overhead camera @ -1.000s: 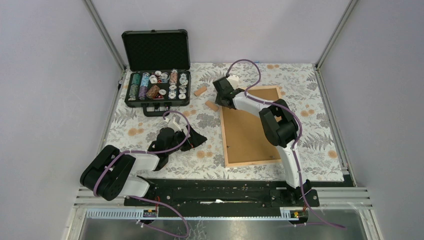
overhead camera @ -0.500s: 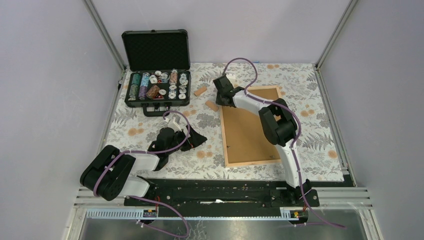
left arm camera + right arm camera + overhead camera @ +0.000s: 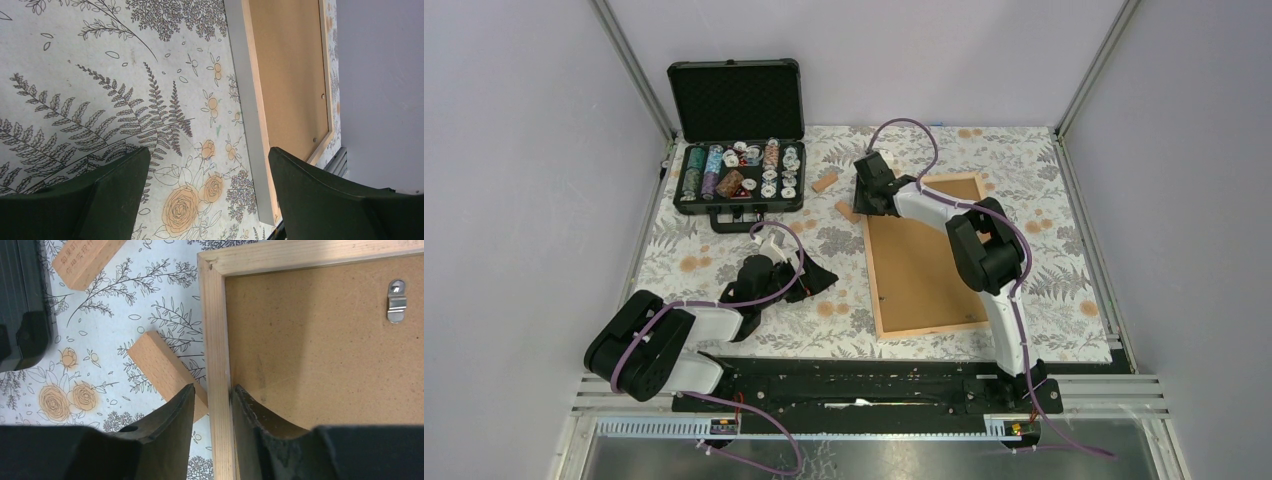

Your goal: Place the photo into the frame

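Note:
The frame (image 3: 873, 270) lies face down on the flowered cloth, right of centre, with a brown backing board (image 3: 924, 255) filling it. Its pale left rail (image 3: 218, 330) runs up between the fingers of my right gripper (image 3: 214, 390) near the far left corner. The right finger touches the rail's inner side and the left finger stands a little off it. From above, that gripper (image 3: 865, 208) is at the same corner. My left gripper (image 3: 208, 155) is open over bare cloth left of the frame (image 3: 250, 100), and from above it (image 3: 822, 280) holds nothing. The photo is out of view.
Two small wooden blocks (image 3: 825, 182) (image 3: 847, 210) lie left of the frame's far corner; the nearer block (image 3: 165, 372) lies slantwise with its end at the rail, beside my left finger. An open black case of poker chips (image 3: 739, 180) stands at the far left. A metal hanger clip (image 3: 396, 301) sits on the board.
The right wrist has shifted slightly at the frame's far left corner, and the frame's near end has crept a little. The left arm has not moved.

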`<state>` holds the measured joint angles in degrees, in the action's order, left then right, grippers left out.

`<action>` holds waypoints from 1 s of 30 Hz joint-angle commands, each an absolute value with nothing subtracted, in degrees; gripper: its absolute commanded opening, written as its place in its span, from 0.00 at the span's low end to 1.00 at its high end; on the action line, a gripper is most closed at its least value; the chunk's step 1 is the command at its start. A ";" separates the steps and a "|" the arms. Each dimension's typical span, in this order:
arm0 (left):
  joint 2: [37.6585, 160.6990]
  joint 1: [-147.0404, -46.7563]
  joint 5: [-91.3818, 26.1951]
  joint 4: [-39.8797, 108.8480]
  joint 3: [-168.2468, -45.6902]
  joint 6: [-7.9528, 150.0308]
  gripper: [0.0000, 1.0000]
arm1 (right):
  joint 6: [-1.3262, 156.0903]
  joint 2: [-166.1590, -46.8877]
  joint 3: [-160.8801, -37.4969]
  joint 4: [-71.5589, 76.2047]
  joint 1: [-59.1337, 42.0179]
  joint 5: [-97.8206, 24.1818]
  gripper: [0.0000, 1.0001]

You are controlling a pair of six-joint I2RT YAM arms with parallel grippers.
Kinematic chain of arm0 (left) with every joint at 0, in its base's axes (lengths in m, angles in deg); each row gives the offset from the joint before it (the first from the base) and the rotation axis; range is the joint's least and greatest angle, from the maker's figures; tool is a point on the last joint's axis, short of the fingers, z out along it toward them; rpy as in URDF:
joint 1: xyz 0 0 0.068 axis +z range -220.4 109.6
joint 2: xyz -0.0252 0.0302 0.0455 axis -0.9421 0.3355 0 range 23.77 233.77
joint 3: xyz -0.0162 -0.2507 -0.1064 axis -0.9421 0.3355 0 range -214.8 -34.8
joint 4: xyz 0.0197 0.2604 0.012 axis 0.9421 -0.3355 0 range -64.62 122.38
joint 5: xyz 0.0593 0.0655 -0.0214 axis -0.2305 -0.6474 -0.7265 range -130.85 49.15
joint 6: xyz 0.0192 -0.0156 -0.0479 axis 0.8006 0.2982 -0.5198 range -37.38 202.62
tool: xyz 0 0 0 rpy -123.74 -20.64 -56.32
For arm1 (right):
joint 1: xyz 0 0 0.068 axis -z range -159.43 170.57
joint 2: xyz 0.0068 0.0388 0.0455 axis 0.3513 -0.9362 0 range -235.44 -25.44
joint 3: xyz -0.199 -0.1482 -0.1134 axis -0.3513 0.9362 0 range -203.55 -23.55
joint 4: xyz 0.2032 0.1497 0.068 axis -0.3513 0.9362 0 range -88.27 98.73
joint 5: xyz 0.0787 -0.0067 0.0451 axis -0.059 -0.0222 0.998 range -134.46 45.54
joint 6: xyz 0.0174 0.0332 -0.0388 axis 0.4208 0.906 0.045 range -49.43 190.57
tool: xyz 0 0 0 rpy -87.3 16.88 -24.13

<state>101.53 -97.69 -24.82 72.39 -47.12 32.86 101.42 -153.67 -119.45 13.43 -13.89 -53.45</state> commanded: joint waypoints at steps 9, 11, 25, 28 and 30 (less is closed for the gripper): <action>102.52 -97.90 -25.06 72.06 -48.95 33.66 0.94 | 94.51 -156.32 -122.80 27.20 -15.14 -51.82 0.45; 102.55 -97.91 -25.11 72.02 -48.91 33.66 0.94 | 94.16 -156.79 -123.27 27.81 -15.29 -51.81 0.42; 102.82 -97.91 -25.00 71.73 -49.16 33.72 0.94 | 93.30 -158.07 -126.56 29.50 -15.16 -48.33 0.00; 103.04 -97.97 -24.75 71.58 -49.45 33.95 0.94 | 92.30 -156.92 -127.47 29.60 -15.04 -45.59 0.00; 103.18 -98.42 -24.98 71.02 -49.96 34.37 0.94 | 91.62 -154.55 -128.03 29.77 -15.10 -45.39 0.14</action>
